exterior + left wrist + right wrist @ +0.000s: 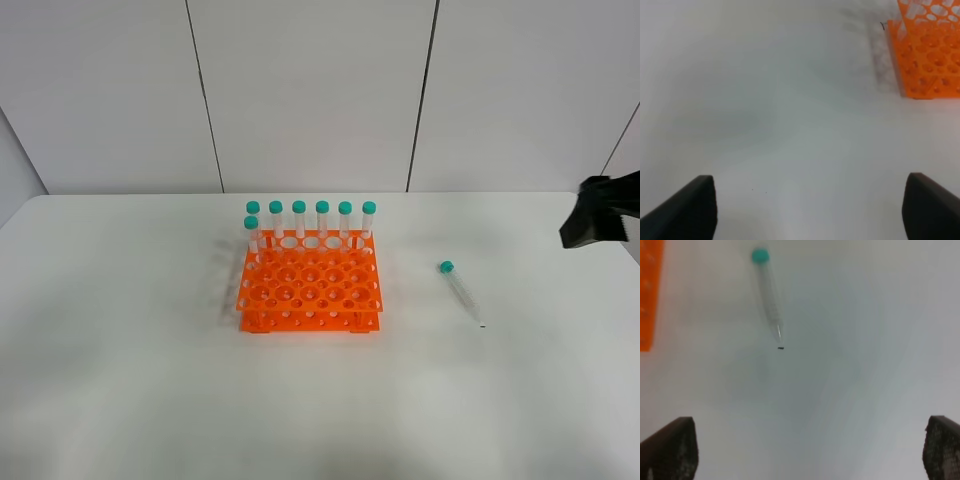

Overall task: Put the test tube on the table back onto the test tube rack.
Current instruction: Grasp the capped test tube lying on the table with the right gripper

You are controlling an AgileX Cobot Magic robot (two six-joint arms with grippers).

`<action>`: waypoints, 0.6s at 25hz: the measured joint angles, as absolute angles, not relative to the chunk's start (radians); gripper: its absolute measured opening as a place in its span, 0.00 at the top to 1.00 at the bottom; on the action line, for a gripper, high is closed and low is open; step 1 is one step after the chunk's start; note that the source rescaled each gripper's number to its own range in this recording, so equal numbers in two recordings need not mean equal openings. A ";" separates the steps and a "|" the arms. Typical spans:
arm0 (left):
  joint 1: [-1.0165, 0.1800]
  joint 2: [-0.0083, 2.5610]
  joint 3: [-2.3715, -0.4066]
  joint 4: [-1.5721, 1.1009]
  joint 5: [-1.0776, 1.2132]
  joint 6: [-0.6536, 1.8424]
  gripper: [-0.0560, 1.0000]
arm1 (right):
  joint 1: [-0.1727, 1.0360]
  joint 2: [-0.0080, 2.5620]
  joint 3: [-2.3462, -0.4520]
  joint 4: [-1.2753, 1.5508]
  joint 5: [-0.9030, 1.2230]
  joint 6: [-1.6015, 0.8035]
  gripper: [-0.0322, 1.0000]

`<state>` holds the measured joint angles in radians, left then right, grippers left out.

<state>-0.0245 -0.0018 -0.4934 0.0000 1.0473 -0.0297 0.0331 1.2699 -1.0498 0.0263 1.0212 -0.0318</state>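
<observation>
Lying on the table (pixel 120 380), the test tube (pixel 461 293) is clear, slender, teal-capped, pointed; left gripper (pixel 809 200) and right gripper (pixel 812 440) gape, empty.

We find the rack (pixel 309 285) on the table (pixel 150 380), mid-width | we count six standing tubes (pixel 322 222) in its back row, one more just before the leftmost | we log a loose tube (pixel 461 293) lying on the table right of the rack, apart, cap to the back, tip to the front right

Beside the smooth orange plastic test tube rack (pixel 310 287), the clear plastic test tube (pixel 463 296) lies on the matt white table (pixel 150 380).
</observation>
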 joint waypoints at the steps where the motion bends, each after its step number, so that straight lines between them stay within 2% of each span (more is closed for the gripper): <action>1: -0.025 -0.002 -0.493 0.000 1.047 -0.030 0.03 | 0.033 1.329 -1.079 0.022 1.021 -0.040 0.00; 7: -0.025 -0.002 -0.493 0.000 1.047 -0.030 0.03 | 0.033 1.681 -1.225 -0.008 0.996 -0.076 0.00; 15: -0.025 -0.002 -0.493 0.000 1.047 -0.030 0.03 | 0.121 1.840 -1.260 0.007 0.869 -0.132 0.00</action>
<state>-0.0245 -0.0018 -0.4934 0.0000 1.0473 -0.0297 0.1211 1.8396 -1.2604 0.0068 0.8689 -0.1319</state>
